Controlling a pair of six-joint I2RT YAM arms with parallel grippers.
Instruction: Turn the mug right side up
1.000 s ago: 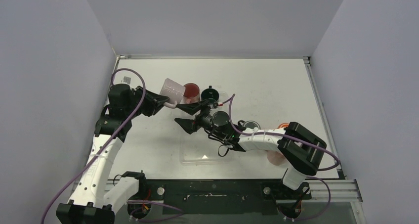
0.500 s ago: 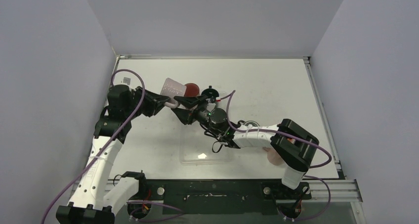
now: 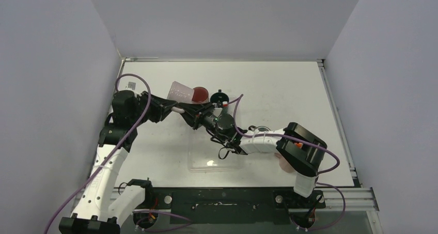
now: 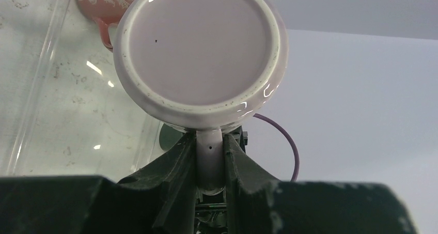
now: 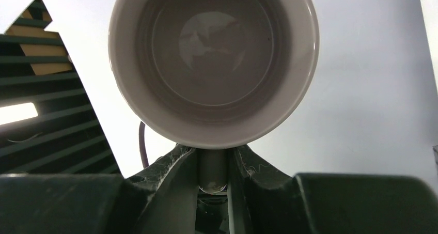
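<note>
1. Hanging in the air just beside the red cup (image 3: 200,94), the mug (image 3: 180,92) is seen on its side. Its base is turned to the left wrist camera and its open mouth to the right one.
2. The handle (image 4: 209,146) is pinched narrowly by the left gripper (image 4: 210,159). The same handle is clamped from the opposite side by the right gripper (image 5: 212,167), so the mug is held by both.
3. The step in hand is judged to be a handover from left to right.
4. The right grip should be proven firm before anything is let go, since the glazed handle is likely to be slippery and could pivot between the pads.
5. The left jaws are best opened fully and drawn straight back, away from the red cup, so that the handle is not dragged.
6. Only then should the right wrist be rolled until the mouth faces up, and the mug lowered onto bare table beside the red cup, without that cup being touched.
</note>
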